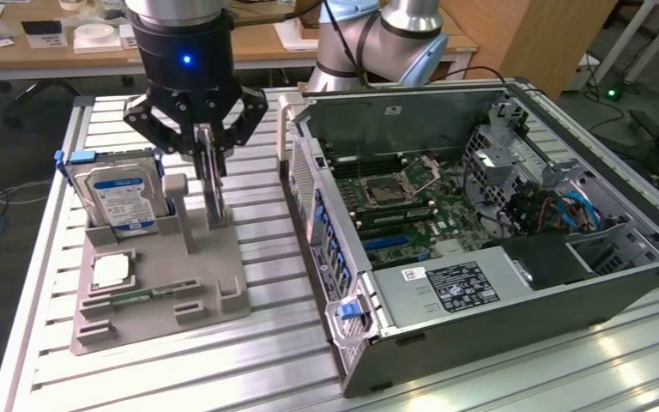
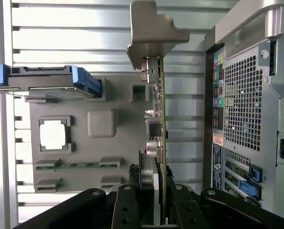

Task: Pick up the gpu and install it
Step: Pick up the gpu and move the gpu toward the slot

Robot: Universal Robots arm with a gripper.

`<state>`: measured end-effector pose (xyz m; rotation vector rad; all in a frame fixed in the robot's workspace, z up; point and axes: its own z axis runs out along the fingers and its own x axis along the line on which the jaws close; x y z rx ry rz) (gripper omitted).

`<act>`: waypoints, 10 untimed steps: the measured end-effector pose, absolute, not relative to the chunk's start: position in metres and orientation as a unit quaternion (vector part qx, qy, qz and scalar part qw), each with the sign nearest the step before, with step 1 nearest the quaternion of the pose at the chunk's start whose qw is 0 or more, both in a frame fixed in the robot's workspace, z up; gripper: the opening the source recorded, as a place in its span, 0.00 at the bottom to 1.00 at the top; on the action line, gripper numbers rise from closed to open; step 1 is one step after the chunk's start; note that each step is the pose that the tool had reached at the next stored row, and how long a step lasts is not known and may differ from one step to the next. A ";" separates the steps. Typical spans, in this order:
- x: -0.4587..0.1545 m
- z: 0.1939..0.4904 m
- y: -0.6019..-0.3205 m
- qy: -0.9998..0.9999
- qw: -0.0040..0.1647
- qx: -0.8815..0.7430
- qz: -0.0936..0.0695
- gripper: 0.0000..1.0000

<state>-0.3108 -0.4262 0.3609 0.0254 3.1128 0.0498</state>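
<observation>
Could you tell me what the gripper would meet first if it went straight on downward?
Most likely the gray holder, right beneath the gpu that the gripper is holding.

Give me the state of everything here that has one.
gpu, held in the gripper above the grey holder.
gripper, shut on the gpu.
hard drive, upright in its holder slot.
processor chip, lying flat in its recess.
memory stick, lying flat in the holder.
computer case, side open.

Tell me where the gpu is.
On the exterior view's left, the gpu hangs in the gripper above the grey holder, between the hard drive and the computer case.
</observation>
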 end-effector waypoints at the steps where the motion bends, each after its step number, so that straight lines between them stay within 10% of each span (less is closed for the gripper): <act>1: -0.311 0.362 -0.426 1.000 0.014 0.008 0.016 0.28; 10: -0.311 0.372 -0.426 1.000 0.014 0.008 0.017 0.28</act>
